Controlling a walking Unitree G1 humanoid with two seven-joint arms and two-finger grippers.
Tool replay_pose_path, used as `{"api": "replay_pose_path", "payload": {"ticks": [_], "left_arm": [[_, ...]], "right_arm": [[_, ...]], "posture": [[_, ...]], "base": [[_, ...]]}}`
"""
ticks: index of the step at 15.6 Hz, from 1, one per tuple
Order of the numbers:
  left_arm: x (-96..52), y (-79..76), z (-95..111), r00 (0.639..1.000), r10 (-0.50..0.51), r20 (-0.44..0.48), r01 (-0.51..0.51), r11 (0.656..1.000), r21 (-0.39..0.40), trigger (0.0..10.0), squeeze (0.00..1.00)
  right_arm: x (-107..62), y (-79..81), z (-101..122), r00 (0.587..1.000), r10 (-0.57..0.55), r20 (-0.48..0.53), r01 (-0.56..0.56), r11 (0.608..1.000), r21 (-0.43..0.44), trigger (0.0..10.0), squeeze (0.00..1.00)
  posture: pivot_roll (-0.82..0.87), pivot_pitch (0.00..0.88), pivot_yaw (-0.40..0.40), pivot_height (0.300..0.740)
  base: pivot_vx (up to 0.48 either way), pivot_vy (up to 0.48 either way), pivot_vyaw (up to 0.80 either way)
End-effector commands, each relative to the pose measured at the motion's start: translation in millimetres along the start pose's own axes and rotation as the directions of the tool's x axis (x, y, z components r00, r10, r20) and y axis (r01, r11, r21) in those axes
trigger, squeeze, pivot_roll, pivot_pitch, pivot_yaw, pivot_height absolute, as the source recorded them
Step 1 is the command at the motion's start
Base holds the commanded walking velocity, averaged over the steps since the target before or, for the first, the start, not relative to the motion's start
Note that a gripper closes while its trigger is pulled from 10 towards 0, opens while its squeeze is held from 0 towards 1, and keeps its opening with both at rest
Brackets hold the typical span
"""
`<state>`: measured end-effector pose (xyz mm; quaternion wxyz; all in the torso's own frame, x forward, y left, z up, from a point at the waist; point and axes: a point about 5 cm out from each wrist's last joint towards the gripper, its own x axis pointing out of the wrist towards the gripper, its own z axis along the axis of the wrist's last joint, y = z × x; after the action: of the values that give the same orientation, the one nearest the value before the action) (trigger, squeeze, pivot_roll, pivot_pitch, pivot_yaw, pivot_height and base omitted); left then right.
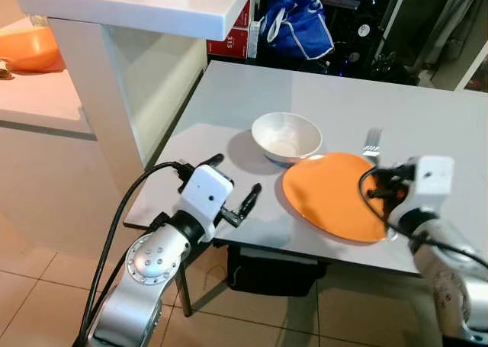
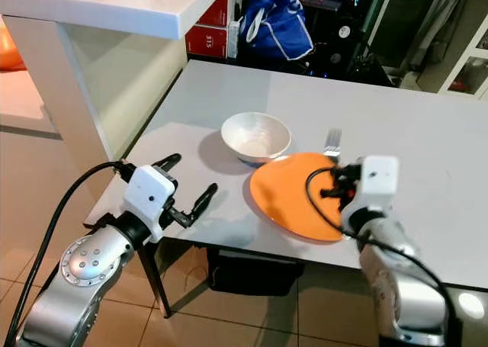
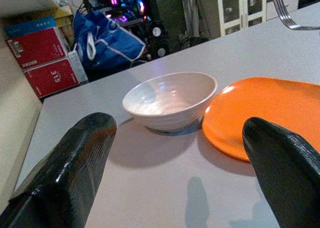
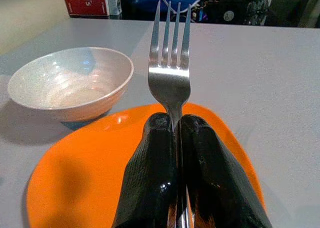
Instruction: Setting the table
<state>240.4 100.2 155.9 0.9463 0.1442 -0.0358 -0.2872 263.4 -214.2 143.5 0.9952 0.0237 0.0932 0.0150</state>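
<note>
An orange plate [image 1: 335, 197] lies near the front edge of the grey table [image 1: 435, 110], with a white bowl [image 1: 287, 136] touching its far left rim. Over the plate's right side, my right gripper [image 1: 379, 181] is shut on a silver fork [image 1: 372, 144], tines pointing away over the far rim; the right wrist view has the fork [image 4: 170, 67] pinched between both fingers [image 4: 150, 173]. My left gripper [image 1: 232, 185] hangs open above the table's front left corner, aimed at the bowl [image 3: 170, 100] and plate [image 3: 265, 112], holding nothing.
A white counter [image 1: 152, 11] with an open shelf stands to the left of the table. Behind the table are a blue bag [image 1: 293, 23] and red boxes [image 1: 236, 34]. Tiled floor [image 1: 38, 286] lies below.
</note>
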Motion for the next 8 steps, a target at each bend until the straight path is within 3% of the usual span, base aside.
{"api": "replay_pose_path", "payload": {"ticks": [1,4,8], "left_arm": [[3.1,-2.8,4,0.998,-0.052,0.026,0.052,0.999,0.013,10.0,0.00],[8.5,-5.9,4,0.988,-0.156,0.025,0.154,0.987,0.043,10.0,0.00],[7.2,-15.6,5,0.958,-0.287,0.017,0.287,0.958,0.016,10.0,0.00]], "right_arm": [[6.9,-8.4,4,1.000,-0.007,0.009,0.007,1.000,-0.006,10.0,0.00],[29.5,-6.7,6,0.994,0.099,-0.050,-0.101,0.994,-0.040,10.0,0.00],[54.6,-7.2,-2,0.974,0.158,-0.163,-0.173,0.981,-0.088,10.0,0.00]], "posture": [[-0.11,0.000,-0.046,0.740],[-0.13,0.000,-0.021,0.740],[-0.13,0.000,-0.013,0.740]], "base": [[0.000,0.000,0.00],[0.000,0.000,0.00],[0.000,0.000,0.00]]}}
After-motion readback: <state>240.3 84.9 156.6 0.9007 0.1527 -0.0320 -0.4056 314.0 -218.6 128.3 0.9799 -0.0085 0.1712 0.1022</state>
